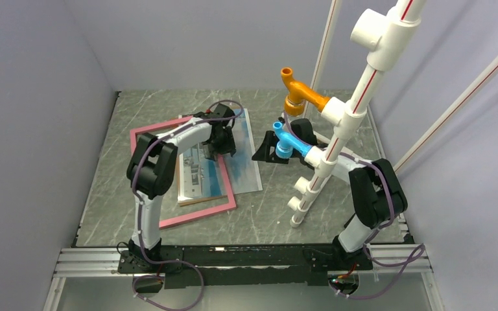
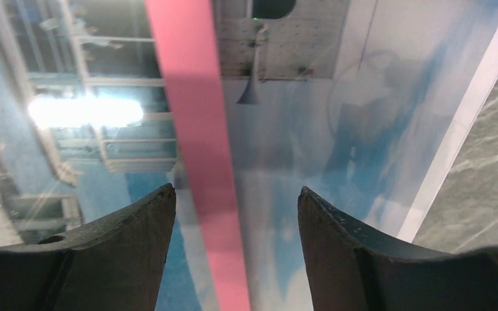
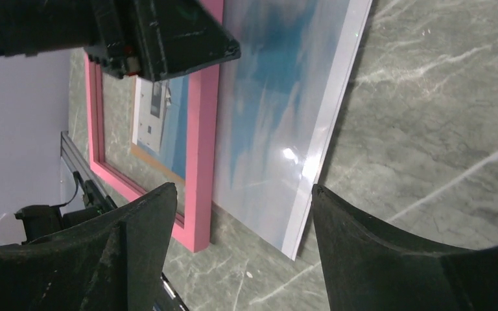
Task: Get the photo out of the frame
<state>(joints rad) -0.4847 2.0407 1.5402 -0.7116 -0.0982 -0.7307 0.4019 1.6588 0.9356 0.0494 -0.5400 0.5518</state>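
Photo print [image 1: 245,155] of pale building under blue sky flat on grey marble tabletop [image 1: 269,217], crossed by rail of thin pink frame [image 1: 198,214]. Left claw [image 2: 237,194] spread over that rail, empty. Right claw [image 3: 243,191] spread above photo's outer edge.

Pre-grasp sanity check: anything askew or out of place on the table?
Yes. The frame lies rotated against the edges of the table, and the photo is only partly out: it sticks out to the right, with the frame's right rail lying across it. No damage visible.
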